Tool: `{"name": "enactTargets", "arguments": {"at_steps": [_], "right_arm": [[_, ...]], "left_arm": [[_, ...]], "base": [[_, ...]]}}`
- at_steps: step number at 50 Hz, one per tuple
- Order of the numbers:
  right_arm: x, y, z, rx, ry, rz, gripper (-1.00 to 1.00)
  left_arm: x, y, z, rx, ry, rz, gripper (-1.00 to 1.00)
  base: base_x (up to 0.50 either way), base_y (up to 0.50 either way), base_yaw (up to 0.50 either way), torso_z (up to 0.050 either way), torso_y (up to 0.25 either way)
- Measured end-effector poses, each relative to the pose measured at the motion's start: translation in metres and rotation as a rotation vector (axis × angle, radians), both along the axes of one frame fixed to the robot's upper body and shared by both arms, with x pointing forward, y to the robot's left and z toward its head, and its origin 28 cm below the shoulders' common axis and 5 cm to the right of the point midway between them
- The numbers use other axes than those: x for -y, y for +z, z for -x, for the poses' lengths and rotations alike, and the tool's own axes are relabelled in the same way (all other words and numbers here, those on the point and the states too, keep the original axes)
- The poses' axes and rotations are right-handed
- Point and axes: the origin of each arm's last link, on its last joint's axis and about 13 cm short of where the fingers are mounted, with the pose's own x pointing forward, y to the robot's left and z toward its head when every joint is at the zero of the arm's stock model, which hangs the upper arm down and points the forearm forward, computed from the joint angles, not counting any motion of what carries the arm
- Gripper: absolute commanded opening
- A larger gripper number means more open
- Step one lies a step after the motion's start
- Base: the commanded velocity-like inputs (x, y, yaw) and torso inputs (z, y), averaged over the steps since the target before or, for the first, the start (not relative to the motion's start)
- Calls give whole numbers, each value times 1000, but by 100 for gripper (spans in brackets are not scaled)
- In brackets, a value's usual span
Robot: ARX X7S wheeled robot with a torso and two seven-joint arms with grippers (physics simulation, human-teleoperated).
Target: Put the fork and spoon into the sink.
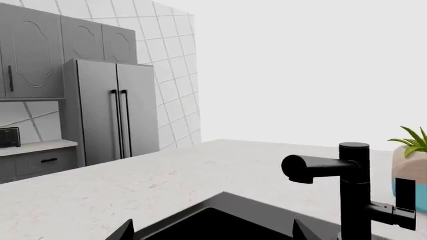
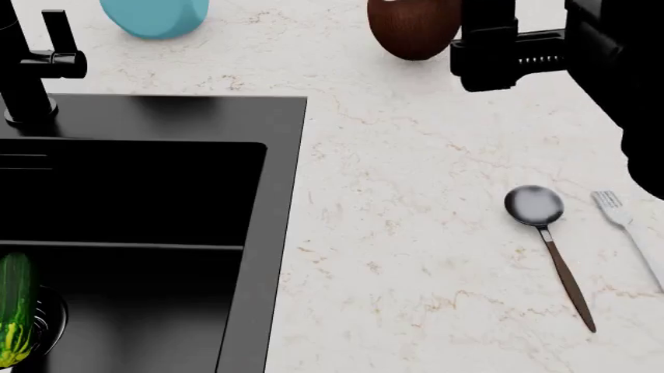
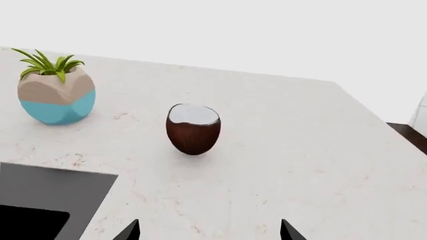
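Risk: right gripper (image 3: 208, 231), jaws apart and empty, may nudge the spoon (image 2: 546, 242) into the fork (image 2: 629, 232) just beside it, short of the sink (image 2: 282, 194).

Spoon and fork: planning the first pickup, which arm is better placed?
Right. The spoon and fork lie on the counter's right side, below the right gripper; the sink lies leftward.

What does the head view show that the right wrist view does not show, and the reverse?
Only the head view shows the spoon and the fork lying apart on the counter, the faucet, and a green vegetable in the basin. Only the right wrist view shows the green plant in its pot and the coconut's white inside. Both show the coconut half, the blue pot, the sink and the marble counter.
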Motion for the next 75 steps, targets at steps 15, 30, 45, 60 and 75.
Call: {"name": "enactTargets", "arguments": {"at_steps": [15, 30, 45, 60, 75], "right_arm": [[1, 5, -5, -167, 23, 54, 100], [-1, -9, 8, -312, 67, 96, 100], [9, -29, 14, -375, 56, 41, 100], [20, -46, 8, -416, 9, 3, 100], [24, -56, -1, -459, -19, 35, 100]], "left_arm": [[-2, -3, 1, -6, 9, 7, 100], [-5, -9, 1, -17, 17, 16, 100], [-5, -11, 1, -26, 19, 20, 100], [-4, -15, -1, -38, 19, 25, 100], [-5, -21, -3, -47, 20, 35, 100]], "base": [[0, 0, 0, 0, 0], [0, 0, 0, 0, 0], [0, 0, 0, 0, 0], [0, 0, 0, 0, 0], [0, 0, 0, 0, 0]]}}
